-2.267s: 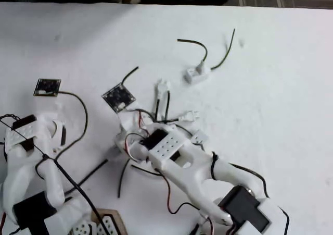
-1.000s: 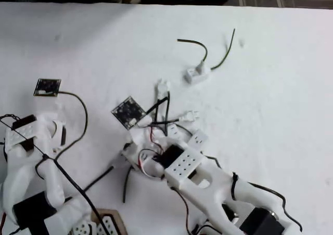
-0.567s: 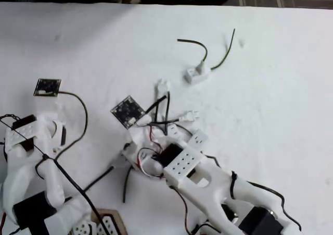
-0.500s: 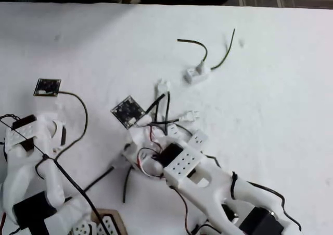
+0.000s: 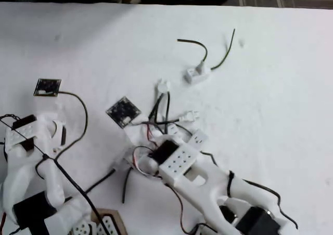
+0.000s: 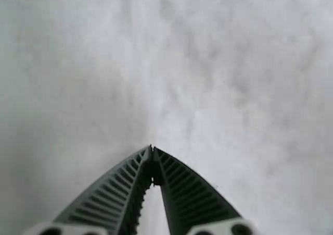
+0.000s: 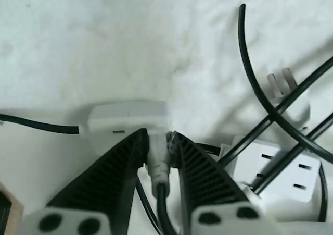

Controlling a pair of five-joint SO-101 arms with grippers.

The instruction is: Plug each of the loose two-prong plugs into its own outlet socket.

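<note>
My right gripper (image 7: 157, 138) is shut on a small white plug (image 7: 157, 164) with a black cord. The plug's front end meets a white outlet block (image 7: 127, 121). In the high view that block is the white outlet at my right gripper's fingertips. A loose two-prong plug (image 7: 285, 89) lies close by among crossing black cords, beside a white slotted socket (image 7: 283, 176). The black square at the far left is my left wrist's camera board. My left gripper (image 6: 152, 151) is shut over bare white table, holding nothing.
A white socket (image 5: 196, 74) with two curved dark cords lies farther back at centre. Another white plug (image 5: 163, 85) and a plug (image 5: 191, 116) lie in the cord tangle. The white slotted socket (image 5: 198, 138) sits against the right arm. Open table lies to the right.
The right arm first drew back toward the near edge, its black camera board moving with it. In the last half second arm and board shifted slightly left. The left arm stayed still.
</note>
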